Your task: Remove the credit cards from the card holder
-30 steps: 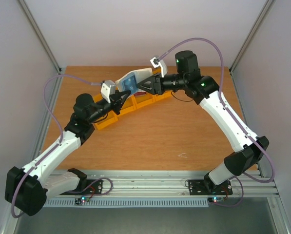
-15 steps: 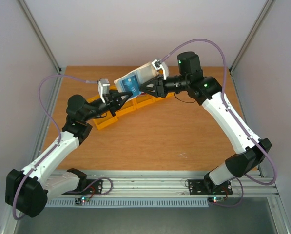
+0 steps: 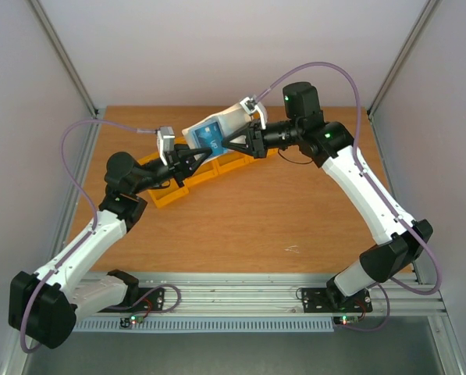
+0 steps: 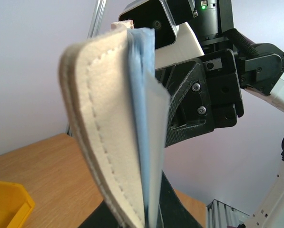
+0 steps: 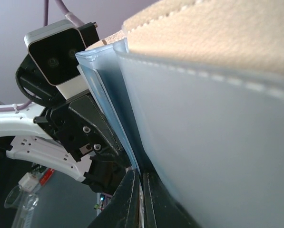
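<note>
1. Above the far half of a wooden counter (image 3: 279, 211), two robot arms hold the card holder (image 3: 221, 125) clear of the surface, up toward 12 o'clock from the counter's centre.
2. The left end effector (image 3: 198, 154) is clamped on the holder's lower edge from the 8 o'clock side. In its wrist view the cream face and pale blue pocket layers rise upright and slightly fanned.
3. The right end effector (image 3: 227, 143) comes in from 3 o'clock and is fully closed, its tips pinched on a thin pale blue edge of the card holder. Whether a card sits in that pinch cannot be told.
4. A blue card (image 3: 207, 137) shows against the holder's open face, still in its pocket.
5. A curved row of yellow bins (image 3: 178, 191) sits on the counter directly below the holder, running from 9 o'clock toward 1 o'clock.
6. Plain white walls (image 3: 217, 47) enclose the cell on three sides, with aluminium posts (image 3: 65, 58) rising at the far corners.
7. A metal rail (image 3: 240, 301) along the near edge, at 6 o'clock, carries both arm bases. Purple cables (image 3: 80, 168) loop above each arm.
</note>
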Robot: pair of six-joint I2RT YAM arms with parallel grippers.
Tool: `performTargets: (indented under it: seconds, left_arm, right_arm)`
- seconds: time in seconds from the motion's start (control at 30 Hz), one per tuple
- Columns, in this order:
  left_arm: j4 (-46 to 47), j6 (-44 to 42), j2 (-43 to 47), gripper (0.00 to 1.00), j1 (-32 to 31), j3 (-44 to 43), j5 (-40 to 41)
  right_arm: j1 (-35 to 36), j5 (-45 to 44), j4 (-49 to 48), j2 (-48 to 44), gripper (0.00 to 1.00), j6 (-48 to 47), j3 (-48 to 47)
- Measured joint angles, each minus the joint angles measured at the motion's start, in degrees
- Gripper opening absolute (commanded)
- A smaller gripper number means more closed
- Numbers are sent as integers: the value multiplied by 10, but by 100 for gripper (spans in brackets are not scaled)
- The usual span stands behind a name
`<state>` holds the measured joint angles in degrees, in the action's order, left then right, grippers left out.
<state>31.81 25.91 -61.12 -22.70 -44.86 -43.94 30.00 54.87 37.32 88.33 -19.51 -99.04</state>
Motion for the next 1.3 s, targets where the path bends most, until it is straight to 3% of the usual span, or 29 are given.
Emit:
performTargets:
  seconds: [0.07,0.13,0.33,0.53,0.73,1.0,1.13,1.3]
  left_arm:
    - [2,2,0,17,0,0,-1]
    - [2,1,0,24,0,0,-2]
    - [4,6,0,24,-2,0,-3]
    - [5,5,0,33,-2,1,-2]
    - [6,2,0,27,-2,5,-2]
    - [7,-5,0,36,-3,7,-2]
    - [6,-7,0,24,-3,7,-2]
    - [6,-7,0,17,-3,8,-3]
  right_arm:
    - [0,3,0,0,1,-2,0]
    - [0,5,3,0,1,-7,-1]
    - [3,7,33,3,1,-28,-18]
    - [0,1,80,3,1,-61,-37]
    - [-4,-6,134,7,1,-87,-57]
    - [-7,-21,165,9,1,-104,-68]
    - [-11,-24,176,9,1,-107,-68]
    - [-11,-23,177,9,1,-108,-69]
